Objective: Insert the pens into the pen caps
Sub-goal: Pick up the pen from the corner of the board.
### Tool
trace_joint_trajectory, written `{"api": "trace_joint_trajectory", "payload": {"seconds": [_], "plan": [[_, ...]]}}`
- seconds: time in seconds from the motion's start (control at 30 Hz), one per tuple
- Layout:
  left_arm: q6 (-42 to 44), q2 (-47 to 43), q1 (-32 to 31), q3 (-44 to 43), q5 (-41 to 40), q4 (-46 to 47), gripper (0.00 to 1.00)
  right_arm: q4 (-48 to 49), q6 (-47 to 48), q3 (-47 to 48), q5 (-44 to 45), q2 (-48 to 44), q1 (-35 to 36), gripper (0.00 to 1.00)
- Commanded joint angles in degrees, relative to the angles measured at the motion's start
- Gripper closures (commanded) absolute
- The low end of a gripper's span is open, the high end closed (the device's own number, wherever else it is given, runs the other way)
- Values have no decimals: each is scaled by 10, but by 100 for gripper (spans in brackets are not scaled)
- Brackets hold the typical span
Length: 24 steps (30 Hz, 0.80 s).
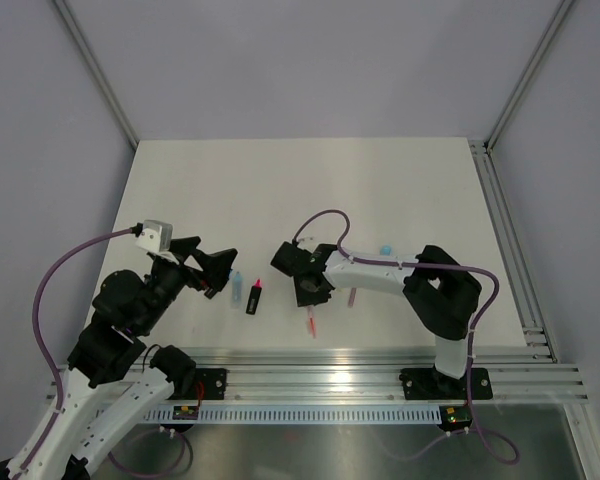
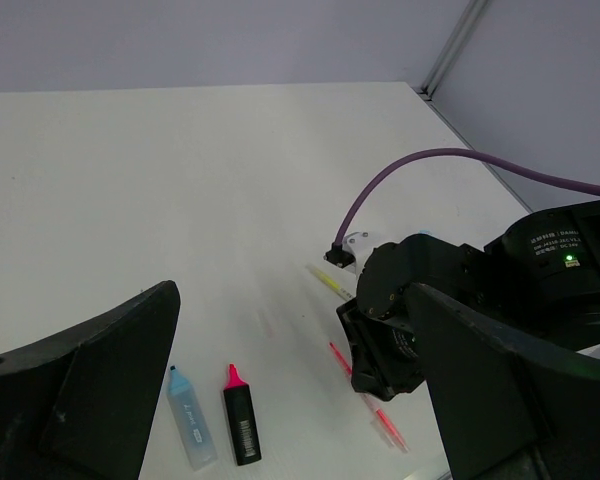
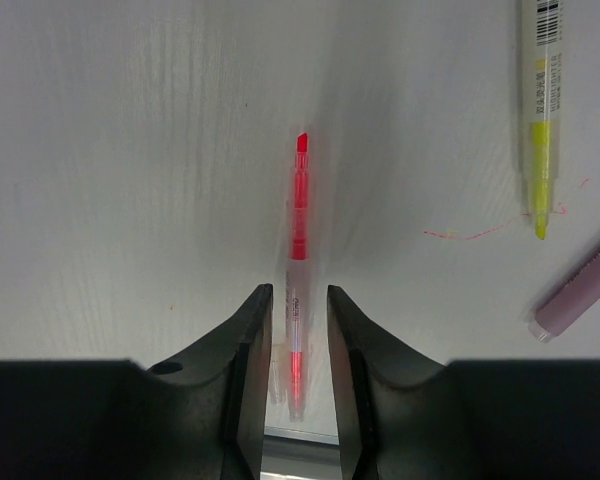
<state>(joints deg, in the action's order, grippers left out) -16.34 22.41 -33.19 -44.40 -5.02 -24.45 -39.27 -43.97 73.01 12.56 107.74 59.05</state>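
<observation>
Red-pink pen (image 3: pixel 300 195) between narrowly parted right tool (image 3: pixel 299 295), not gripped, left tool (image 2: pixel 292 300) wide, empty

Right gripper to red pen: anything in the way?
Nothing visible. The red pen lies between the open fingers of the right gripper; the yellow pen and purplish pen lie off to the side.

Yellow pen (image 3: pixel 542 130), purplish pen (image 3: pixel 580 285) crowd one side of right claw (image 3: pixel 299 296).

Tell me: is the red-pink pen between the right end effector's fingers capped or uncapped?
Uncapped. The red-pink pen shows a bare chisel tip; no cap covers it.
</observation>
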Motion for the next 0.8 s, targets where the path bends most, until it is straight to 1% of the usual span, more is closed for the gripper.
{"api": "trace_joint_trajectory", "payload": {"seconds": [0.0, 0.33, 0.63, 0.77], "plan": [[9, -3, -3, 2, -11, 13, 2, -10, -4, 27, 15, 10, 5, 67], [10, 7, -3, 0, -11, 12, 2, -12, 0, 25, 26, 25, 4, 74], [10, 13, -3, 0, -11, 12, 2, -9, 7, 14, 34, 25, -3, 78], [10, 18, -3, 1, -10, 13, 3, -3, 8, 6, 35, 24, -5, 84]]}}
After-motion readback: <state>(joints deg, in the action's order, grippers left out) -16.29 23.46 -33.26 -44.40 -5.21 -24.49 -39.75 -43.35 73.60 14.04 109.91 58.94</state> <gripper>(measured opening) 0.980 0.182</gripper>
